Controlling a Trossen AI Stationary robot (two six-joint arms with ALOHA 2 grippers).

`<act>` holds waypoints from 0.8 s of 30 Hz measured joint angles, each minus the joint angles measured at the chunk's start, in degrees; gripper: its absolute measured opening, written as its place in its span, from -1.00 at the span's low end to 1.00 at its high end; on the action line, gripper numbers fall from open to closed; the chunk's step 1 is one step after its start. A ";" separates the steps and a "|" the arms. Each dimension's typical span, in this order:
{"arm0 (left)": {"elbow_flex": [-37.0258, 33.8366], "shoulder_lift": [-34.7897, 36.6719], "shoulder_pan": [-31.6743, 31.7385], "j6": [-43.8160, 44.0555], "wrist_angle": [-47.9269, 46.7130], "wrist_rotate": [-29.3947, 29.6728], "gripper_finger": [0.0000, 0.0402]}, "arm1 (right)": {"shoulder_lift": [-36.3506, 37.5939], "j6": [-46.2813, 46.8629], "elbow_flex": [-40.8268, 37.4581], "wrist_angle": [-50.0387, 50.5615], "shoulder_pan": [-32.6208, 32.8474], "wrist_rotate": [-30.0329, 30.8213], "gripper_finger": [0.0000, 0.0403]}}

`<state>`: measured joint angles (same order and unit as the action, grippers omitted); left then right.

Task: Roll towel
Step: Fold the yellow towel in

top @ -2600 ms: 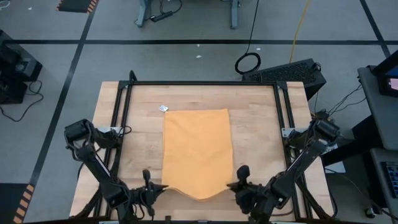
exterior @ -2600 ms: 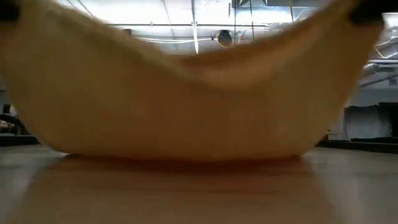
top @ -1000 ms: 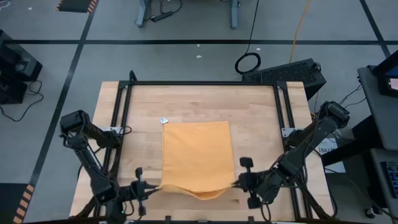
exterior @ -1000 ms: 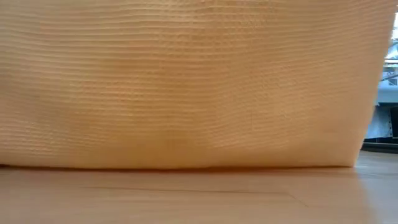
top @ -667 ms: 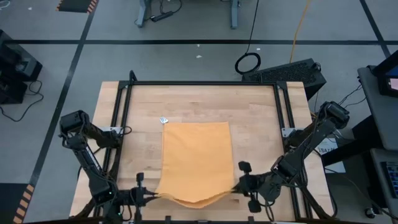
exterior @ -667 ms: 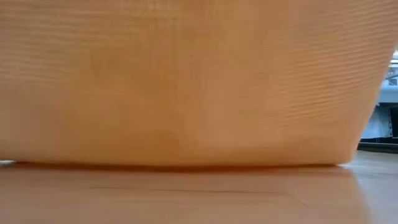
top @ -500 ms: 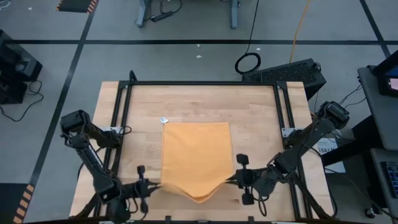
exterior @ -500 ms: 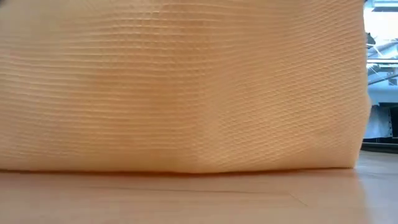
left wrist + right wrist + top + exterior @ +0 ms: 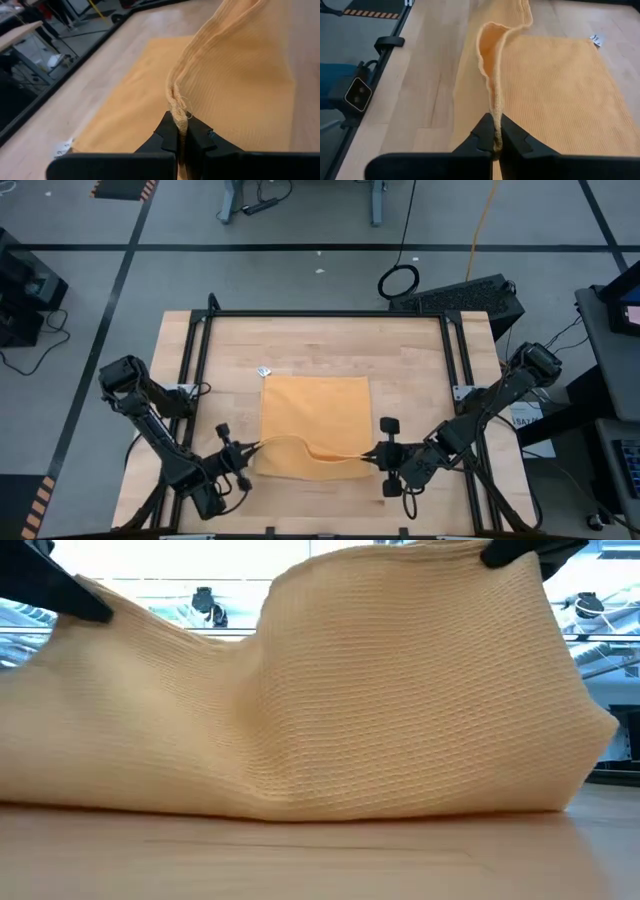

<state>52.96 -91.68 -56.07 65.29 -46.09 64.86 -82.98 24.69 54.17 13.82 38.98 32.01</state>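
Note:
The mustard-yellow towel (image 9: 315, 420) lies flat on the wooden table with its far part, and its near edge is raised and doubled back over it. A small white tag (image 9: 264, 371) sits at its far left corner. My left gripper (image 9: 250, 449) is shut on the raised edge's left corner, and my right gripper (image 9: 369, 456) is shut on its right corner. In the low view the towel (image 9: 330, 700) fills the picture, with the left gripper (image 9: 75, 597) at one upper side and the right gripper (image 9: 510, 554) higher at the other. My left gripper pinches the left corner of the towel's near edge (image 9: 179, 111) between its two fingers, slanting down toward the far right. The corner is bunched and lifted clear; the cloth runs slack from it down onto the flat part. My right gripper pinches the right corner of the near edge (image 9: 495, 117) between its two fingers, slanting down toward the far left. The edge stands upright above the fingers and curls over, lifted clear, with the cloth slack behind it.
A black metal frame (image 9: 210, 315) runs around the table's far, left and right sides. Bare wood (image 9: 320, 340) lies beyond the towel's far edge. A black case (image 9: 470, 295) sits off the far right corner.
Both grippers have gone toward the table's far edge, staying shut on the towel's near corners. The near edge has come up and over the flat part and now sags in a slack curve between them. The towel's far part has slid a little toward the table's near edge.

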 joint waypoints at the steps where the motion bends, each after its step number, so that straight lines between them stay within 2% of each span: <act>1: -0.12 0.00 0.22 -0.02 0.02 0.50 -0.96 | 0.00 -0.03 0.00 0.02 0.02 0.02 -1.00; 8: -0.15 0.00 0.92 0.42 0.63 1.85 -0.96 | 0.01 1.01 0.00 1.85 0.04 4.35 -1.00; 16: -0.15 0.00 0.54 0.38 6.76 1.75 -0.96 | 0.00 5.09 0.00 1.77 0.13 4.02 -1.00; 24: -0.15 0.00 0.04 0.35 10.45 1.75 -0.96 | -1.05 4.34 0.02 1.79 0.13 5.66 -1.00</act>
<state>52.82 -91.68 -56.02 65.65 -35.64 66.61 -84.03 29.03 54.19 15.61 39.11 37.67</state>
